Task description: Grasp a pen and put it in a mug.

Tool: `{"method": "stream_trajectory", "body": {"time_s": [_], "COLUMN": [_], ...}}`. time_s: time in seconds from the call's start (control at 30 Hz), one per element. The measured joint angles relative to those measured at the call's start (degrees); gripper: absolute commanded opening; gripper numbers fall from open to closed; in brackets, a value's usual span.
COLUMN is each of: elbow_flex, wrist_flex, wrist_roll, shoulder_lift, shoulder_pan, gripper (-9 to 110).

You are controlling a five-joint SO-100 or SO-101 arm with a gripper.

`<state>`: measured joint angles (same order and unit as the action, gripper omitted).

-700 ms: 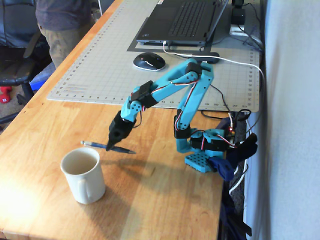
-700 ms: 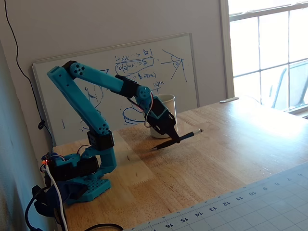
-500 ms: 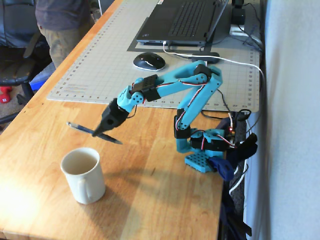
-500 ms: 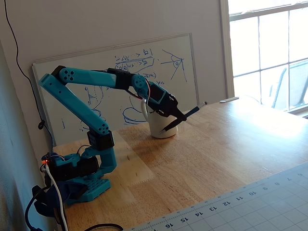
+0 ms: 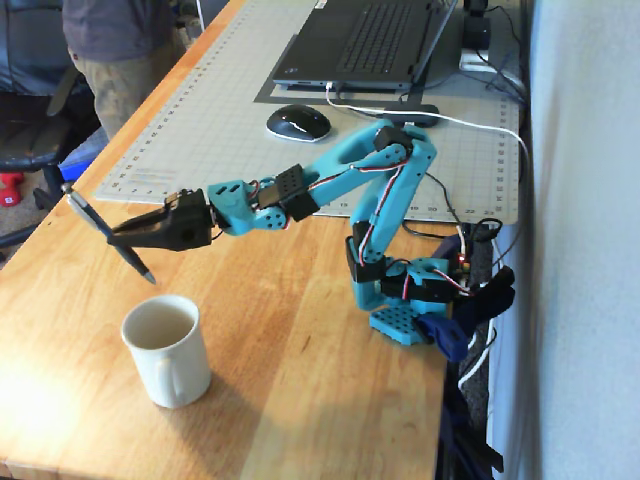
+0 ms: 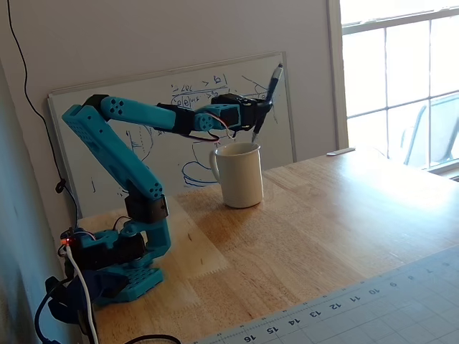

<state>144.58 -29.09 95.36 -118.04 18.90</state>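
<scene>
The dark pen [image 5: 108, 235] is held in the air by my gripper [image 5: 116, 236], which is shut on its middle. The pen tilts, top end up to the left and silvery tip down to the right, in a fixed view. The cream-white mug [image 5: 166, 349] stands upright on the wooden table, below and a little right of the pen tip, handle toward the camera. In the other fixed view the gripper [image 6: 262, 107] holds the pen [image 6: 267, 102] nearly upright, its tip just above the rim of the mug [image 6: 239, 174]. The pen is not inside the mug.
A light grey cutting mat [image 5: 230, 110] covers the far table, with a black mouse [image 5: 297, 122] and a laptop [image 5: 360, 45] on it. The arm's base [image 5: 400, 305] sits near the right table edge with cables. A person [image 5: 120, 50] stands at the far left. A whiteboard [image 6: 179, 136] leans behind the arm.
</scene>
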Motion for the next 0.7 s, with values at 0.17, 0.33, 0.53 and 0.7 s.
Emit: {"method": "stream_trajectory", "body": {"time_s": [0.17,0.33,0.53,0.7], "elbow_flex": [0.0,3.0,7.6,10.0], "wrist_flex": [-7.5,-9.4,-9.5,-9.5], "wrist_roll": [0.0,0.0,0.0,0.0], "shoulder_lift": [0.5,0.5,1.2,1.2], "shoulder_pan": [2.5,5.2,7.6,10.3], "gripper": [1,1,1,1]}}
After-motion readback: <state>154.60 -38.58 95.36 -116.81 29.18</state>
